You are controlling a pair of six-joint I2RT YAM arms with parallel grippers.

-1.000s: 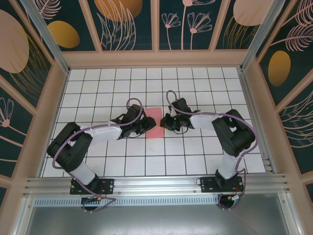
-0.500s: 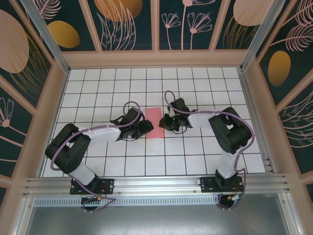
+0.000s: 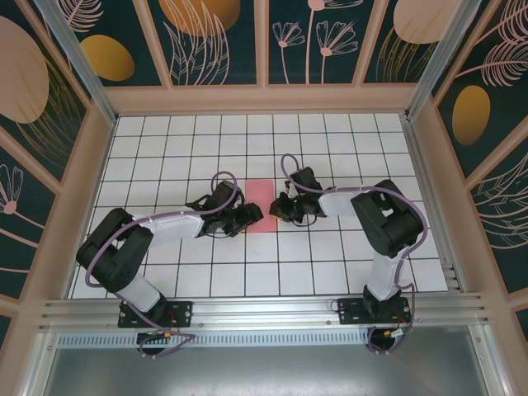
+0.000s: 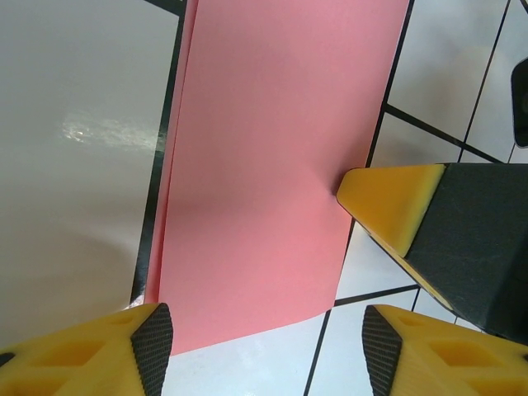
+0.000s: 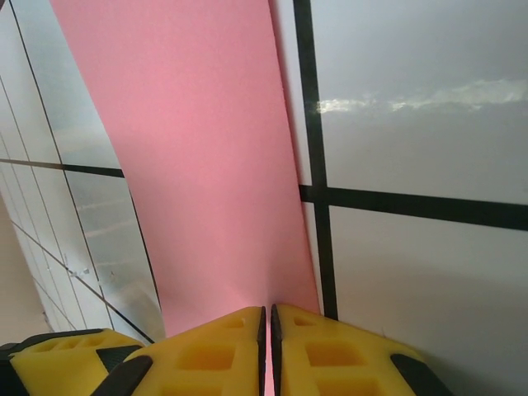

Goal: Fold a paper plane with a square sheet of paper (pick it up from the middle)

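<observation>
**Top view.** The paper (image 3: 258, 191) lies on the table (image 3: 330, 148) as a narrow strip, folded double, between the two arms. The left gripper (image 3: 252, 216) sits at its near left corner. The right gripper (image 3: 277, 208) sits at its right edge.

- Risk: the two arms crowd one small strip. If either one shifts sideways, the fingers may collide or drag the paper off the grid line.

**Left wrist view.** The left gripper (image 4: 264, 355) is released, with its fingers well apart on either side of the paper's (image 4: 264, 165) near end. The left long edge shows two layers slightly out of line. The tip of the right gripper (image 4: 388, 206) touches the right edge.

- Risk: nothing on this side holds the layers down, so the fold may spring open or creep further out of line. Any later crease would then come out crooked.
- Risk: closing from this position may catch one layer alone, or buckle the thin paper.

**Right wrist view.** The right gripper (image 5: 268, 342) is clenched, fingers pressed together, at the near end of the paper (image 5: 198, 165). It cannot be told whether a layer is nipped between them.

- Risk: if the tip merely rests on the paper, a light pull may let the strip slide. If a layer is nipped, lifting may peel the fold apart.
</observation>
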